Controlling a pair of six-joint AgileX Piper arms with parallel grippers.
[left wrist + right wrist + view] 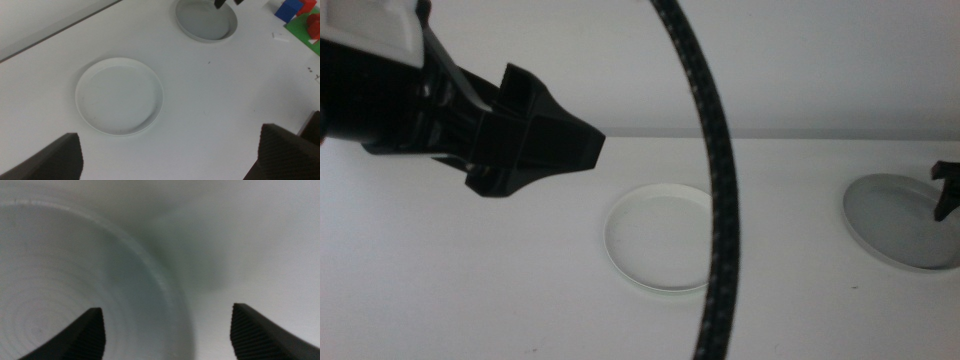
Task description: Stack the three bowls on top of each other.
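**A:** What do the dishes look like?

**B:** Two show. The white bowl [658,238] is shallow and round with a low rim, plate-like, lying flat on the white table [470,280] near the middle of the middle view. The grey bowl [900,220] has the same form and sits well apart from it, toward the right arm's side, partly cut off by the picture's edge. Nothing lies in either of them, and neither is stacked on anything.

**A:** And the arms?

**B:** The left gripper [535,140] hangs in the air above the table, on the left arm's side of the white bowl. In its own wrist view its jaws stand wide apart, with nothing between them. The right gripper [947,190] is down at the grey bowl; its jaws are also spread, one over the bowl's inside and one beyond the rim, not closed on it.

**A:** Does any view add something?

**B:** The left wrist view shows both bowls, the white bowl [119,96] whole and the grey bowl [206,20] cut off by the top edge, plus red, blue and green blocks [300,15] at the table's far corner. The right wrist view gives a blurred close look at the grey bowl's rim [165,285]. A braided black cable [720,180] crosses the middle view only.
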